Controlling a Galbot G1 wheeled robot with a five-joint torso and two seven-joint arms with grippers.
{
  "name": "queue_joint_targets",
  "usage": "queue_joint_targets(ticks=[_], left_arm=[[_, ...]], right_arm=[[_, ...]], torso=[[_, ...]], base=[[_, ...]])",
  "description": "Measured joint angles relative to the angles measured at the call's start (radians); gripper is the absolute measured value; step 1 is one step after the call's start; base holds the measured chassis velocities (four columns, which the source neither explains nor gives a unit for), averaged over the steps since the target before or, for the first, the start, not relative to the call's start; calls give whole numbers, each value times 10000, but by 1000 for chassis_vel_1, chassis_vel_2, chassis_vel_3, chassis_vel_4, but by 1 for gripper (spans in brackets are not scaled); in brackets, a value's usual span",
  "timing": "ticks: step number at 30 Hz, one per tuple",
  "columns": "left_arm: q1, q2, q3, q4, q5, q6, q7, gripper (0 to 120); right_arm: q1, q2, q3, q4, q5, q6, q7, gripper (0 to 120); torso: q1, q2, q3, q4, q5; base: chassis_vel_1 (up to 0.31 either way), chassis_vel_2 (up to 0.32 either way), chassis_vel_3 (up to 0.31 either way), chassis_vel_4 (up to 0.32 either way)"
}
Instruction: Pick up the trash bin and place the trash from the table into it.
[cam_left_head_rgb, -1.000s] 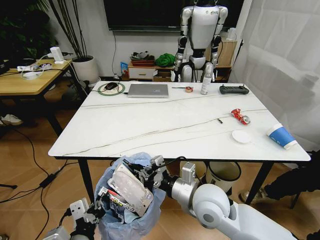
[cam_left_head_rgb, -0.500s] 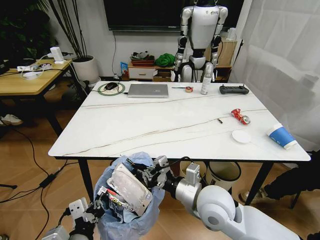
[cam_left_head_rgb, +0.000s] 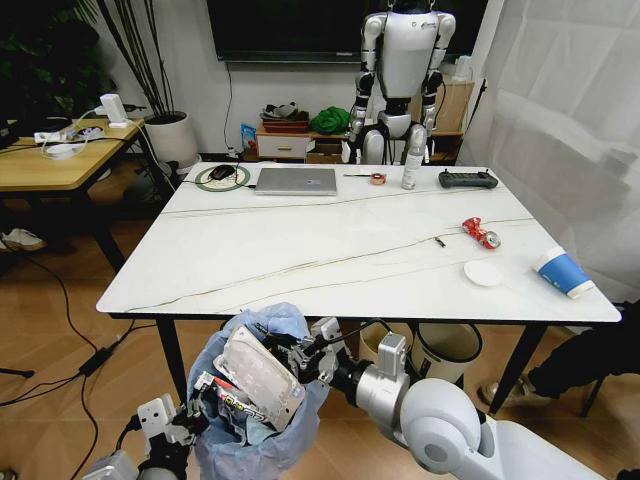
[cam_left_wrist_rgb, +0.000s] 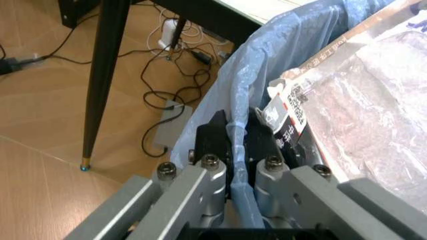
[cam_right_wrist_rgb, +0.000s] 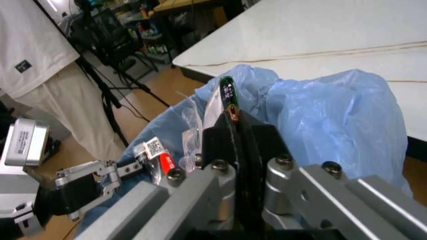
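Note:
The trash bin (cam_left_head_rgb: 262, 440), lined with a puffy light-blue bag (cam_right_wrist_rgb: 333, 110), hangs below the table's (cam_left_head_rgb: 300, 250) near edge. My left gripper (cam_left_head_rgb: 200, 408) is shut on the bag rim (cam_left_wrist_rgb: 235, 131). Over the bin mouth, my right gripper (cam_left_head_rgb: 283, 352) is shut on a small green-and-copper battery. A flat clear packet (cam_left_head_rgb: 258, 375) and colourful wrappers (cam_left_wrist_rgb: 288, 125) lie in the bin. On the table's right side lie a crushed red can (cam_left_head_rgb: 481, 233), a white round piece (cam_left_head_rgb: 483, 273) and a blue paper cup (cam_left_head_rgb: 565, 273).
At the table's far edge stand a silver laptop (cam_left_head_rgb: 296, 180), a spray bottle (cam_left_head_rgb: 411, 160), a black device (cam_left_head_rgb: 468, 179) and a black mouse on a round mat. A cream round bin (cam_left_head_rgb: 447, 350) sits under the table. A wooden desk (cam_left_head_rgb: 50, 165) is at left, a humanoid robot (cam_left_head_rgb: 405, 60) behind.
My right arm has drawn back slightly to the right, its gripper still over the bin mouth. The bin and the left gripper have stayed put.

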Motion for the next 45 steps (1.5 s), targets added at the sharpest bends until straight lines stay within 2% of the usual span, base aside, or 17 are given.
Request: queue_joint_targets(ticks=[8,10,16,17,21,22,26,28,31,32,34,37,39,43,45], left_arm=[[-3,-1,23,-16,11,0,-2,0],[-3,-2,24,-16,14,0,-2,0],[-4,21,80,-16,33,-1,-3,0],[-4,21,80,-16,33,-1,-3,0],[-12,69,124,-15,41,-2,-3,0],[-19,109,125,-15,40,-4,-3,0],[-33,223,105,12,9,-20,-2,0],[-51,306,105,42,-2,-31,7,0],[-142,474,116,146,-5,-57,44,0],[-142,474,116,146,-5,-57,44,0],[-192,557,144,195,-9,-68,58,0],[-241,706,237,283,-13,-99,99,0],[-244,725,249,294,-13,-103,104,0],[-395,959,382,509,15,-151,194,0],[-407,981,404,531,10,-152,199,0]], right_arm=[[-228,-95,198,150,-62,-32,-3,36],[-254,-96,254,186,-66,-37,-3,39],[-165,165,1241,476,-10,-188,263,65],[-165,165,1241,476,-10,-188,263,65],[-16,288,1778,528,8,-259,609,78],[4,314,1949,526,-16,-205,1008,86],[-122,333,2544,301,-83,64,2020,97],[-356,293,3054,1,-176,706,2209,100],[-1090,223,4402,-603,-351,1692,1398,100],[-1090,223,4402,-603,-351,1692,1398,100],[-1571,227,5179,-885,-525,2112,977,100],[-2620,297,6510,-1072,-851,2309,570,100],[-2731,308,6625,-1076,-892,2314,540,100],[-4519,748,8200,-843,-1617,2475,-53,100],[-4712,825,8342,-796,-1783,2513,-184,100]], torso=[[0,0,0,1,0],[0,0,0,1,0],[0,0,0,1,0],[0,0,0,1,0],[0,0,0,1,0],[1,0,0,1,0],[2,0,0,1,0],[2,0,0,1,1],[2,0,0,1,1],[2,0,0,1,1],[2,0,0,0,2],[2,0,0,-1,1],[1,0,0,-2,0],[1,0,-1,-1,-1],[1,0,-1,0,-1]], base=[[0,0,0,0],[0,0,0,0],[0,0,0,0],[0,0,0,0],[0,0,0,0],[0,0,0,0],[0,0,0,0],[0,0,0,0],[0,0,0,0],[0,0,0,0],[0,0,0,0],[0,0,0,0],[0,0,0,0],[0,0,0,0],[0,0,0,0]])
